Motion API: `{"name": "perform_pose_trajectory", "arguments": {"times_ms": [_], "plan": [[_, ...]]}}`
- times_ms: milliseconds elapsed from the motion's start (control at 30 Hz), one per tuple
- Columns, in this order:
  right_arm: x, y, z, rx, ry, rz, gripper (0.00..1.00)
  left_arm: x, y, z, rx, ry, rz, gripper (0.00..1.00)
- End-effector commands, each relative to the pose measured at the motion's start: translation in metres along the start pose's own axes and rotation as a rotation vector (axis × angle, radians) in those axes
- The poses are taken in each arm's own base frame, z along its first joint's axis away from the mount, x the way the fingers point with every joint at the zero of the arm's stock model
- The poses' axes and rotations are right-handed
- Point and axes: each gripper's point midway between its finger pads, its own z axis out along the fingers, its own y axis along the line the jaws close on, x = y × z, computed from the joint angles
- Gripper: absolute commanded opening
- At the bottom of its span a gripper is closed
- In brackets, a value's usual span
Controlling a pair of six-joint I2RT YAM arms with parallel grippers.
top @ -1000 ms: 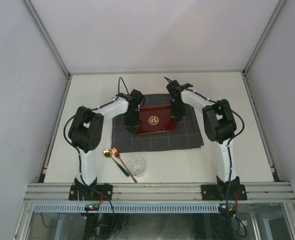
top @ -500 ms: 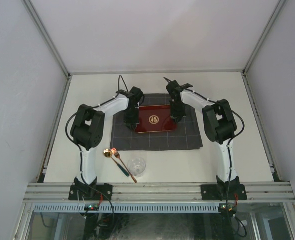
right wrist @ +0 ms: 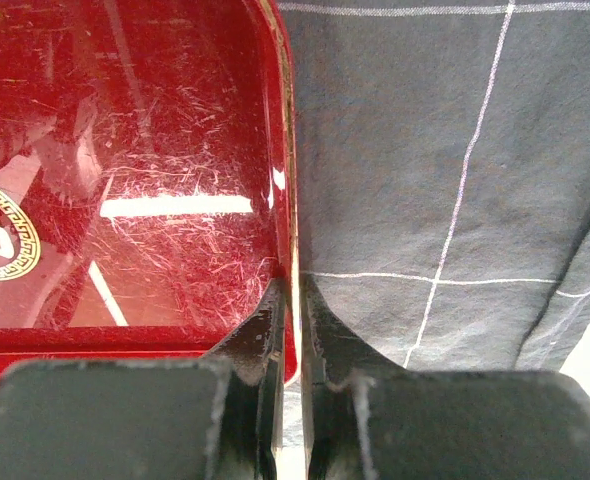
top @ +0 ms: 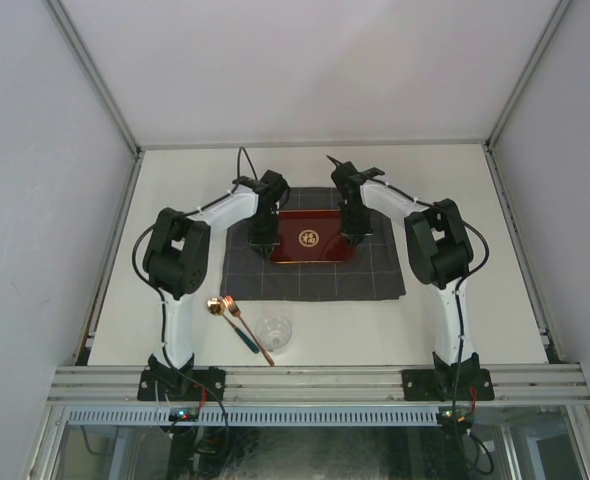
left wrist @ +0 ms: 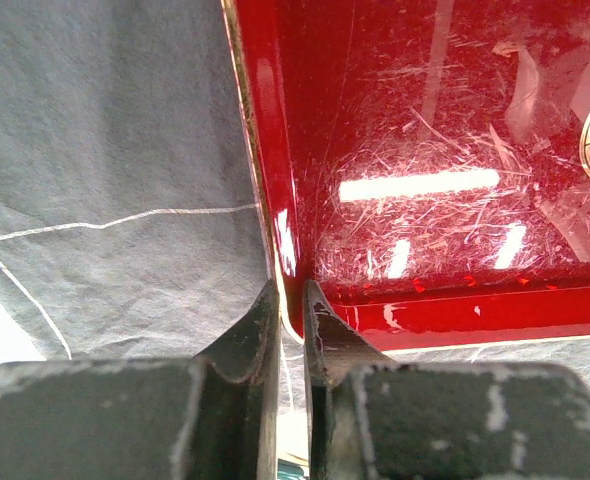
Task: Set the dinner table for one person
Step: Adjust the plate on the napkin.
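A red tray (top: 310, 238) with a gold emblem lies on a dark grey checked cloth (top: 375, 275) in the middle of the off-white dinner table (top: 455, 310). My left gripper (top: 266, 243) is at the tray's left edge. In the left wrist view the left gripper (left wrist: 291, 300) is shut on the rim of the tray (left wrist: 425, 150) near its near-left corner. My right gripper (top: 354, 238) is at the tray's right edge. The right wrist view shows the right gripper (right wrist: 297, 300) pinching the right rim of the tray (right wrist: 125, 150).
A gold spoon (top: 214, 306), a copper fork (top: 233, 303) and a clear glass (top: 274, 333) lie near the front edge, left of centre. Aluminium rails and white walls border the table. The cloth (left wrist: 105, 150) (right wrist: 455, 150) reaches beyond the tray on both sides.
Held by both grippers, the tray has shifted slightly toward the far side and straightened on the cloth. The left gripper moved with it.
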Motion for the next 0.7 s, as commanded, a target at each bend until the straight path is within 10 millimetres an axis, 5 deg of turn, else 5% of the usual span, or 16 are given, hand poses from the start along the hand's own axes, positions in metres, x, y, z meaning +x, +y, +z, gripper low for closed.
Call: {"name": "perform_pose_trajectory", "arguments": {"times_ms": [0, 667], "plan": [[-0.018, 0.024, -0.034, -0.068, -0.110, 0.011, 0.00, -0.019, -0.019, -0.020, 0.066, -0.069, 0.055, 0.00], [-0.011, 0.029, -0.038, -0.056, -0.107, -0.016, 0.00, -0.005, -0.019, -0.003, 0.069, -0.023, 0.041, 0.00]]}}
